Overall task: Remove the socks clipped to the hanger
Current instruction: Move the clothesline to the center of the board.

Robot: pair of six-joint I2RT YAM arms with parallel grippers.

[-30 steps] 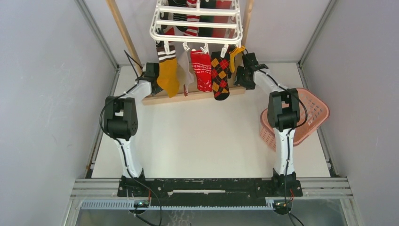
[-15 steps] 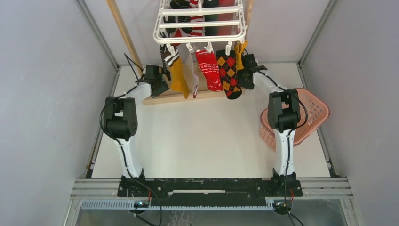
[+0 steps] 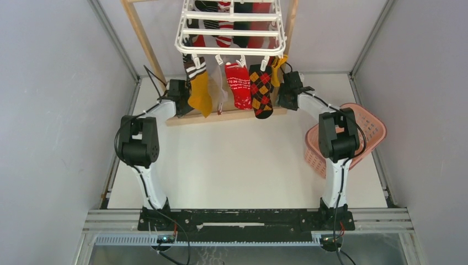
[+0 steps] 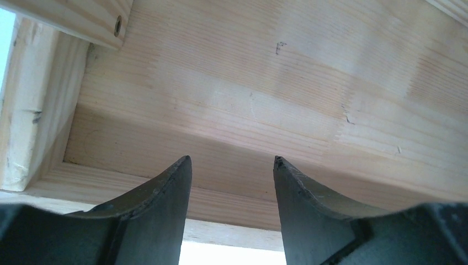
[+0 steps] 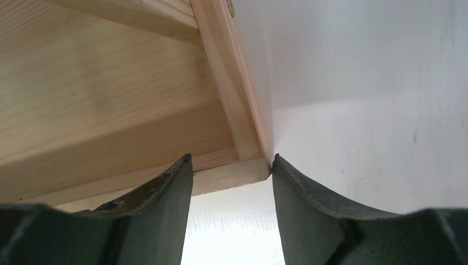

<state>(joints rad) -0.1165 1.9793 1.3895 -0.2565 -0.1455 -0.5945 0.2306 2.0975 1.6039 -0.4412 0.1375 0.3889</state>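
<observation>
The white hanger hangs at the top of the top view. Clipped along its near edge are a brown-banded mustard sock, a red patterned sock, an argyle sock and a small mustard sock. More socks hang under its far bars. My left gripper is open and empty beside the mustard sock; in its wrist view it faces only bare wood. My right gripper is open and empty just right of the argyle sock; in its wrist view it faces the wood's corner.
A wooden stand has slanted posts and a base board on the table under the socks. A pink basket stands at the right behind the right arm. Grey walls close in the table on both sides.
The hanger and its socks have swung: right half a second ago, now back left. Both grippers stay low beside the socks, with the right arm shifted slightly.
</observation>
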